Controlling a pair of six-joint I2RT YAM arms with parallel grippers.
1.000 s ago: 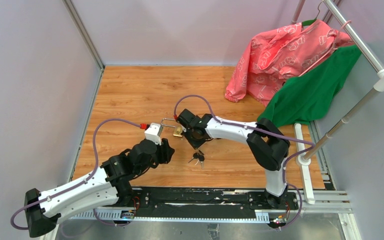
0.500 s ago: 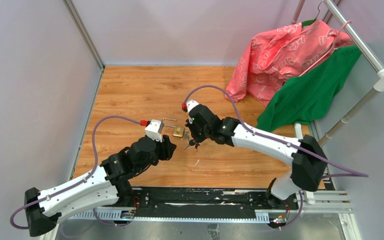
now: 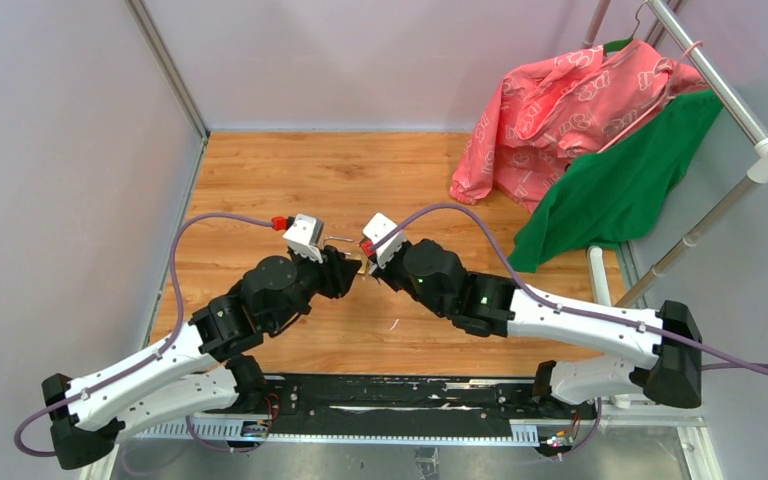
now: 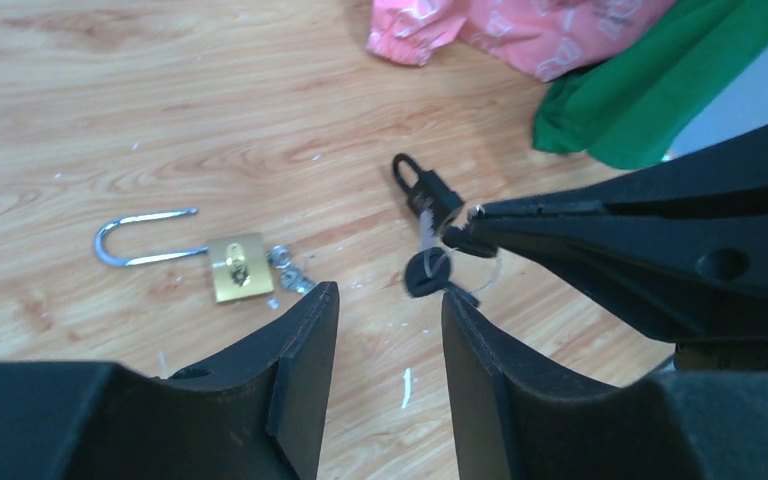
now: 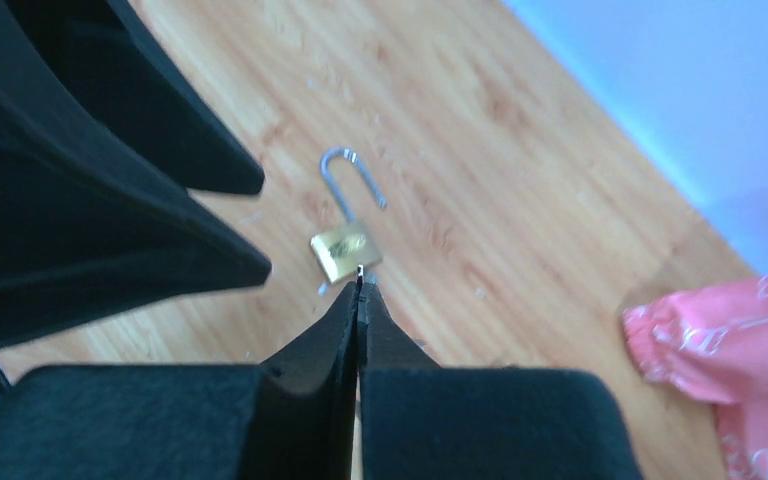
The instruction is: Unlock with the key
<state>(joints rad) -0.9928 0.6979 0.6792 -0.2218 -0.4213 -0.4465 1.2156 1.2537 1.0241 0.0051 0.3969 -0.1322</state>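
On the wooden surface [image 3: 260, 170], the brass padlock [image 4: 237, 266] lies flat, shackle pointing left, just beyond the left gripper [image 4: 385, 300], whose jaws stand half-open and empty. The right gripper [image 4: 472, 218] has its jaws closed, pinching dangling black keys [image 4: 426, 272].

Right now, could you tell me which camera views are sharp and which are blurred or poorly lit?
Top external view: evenly lit and sharp, soft shadows only. Left wrist view: brass padlock and black-headed keys in focus, left gripper's fingers dark. Right wrist view: soft throughout, the padlock blurred, right gripper's fingers featureless black.
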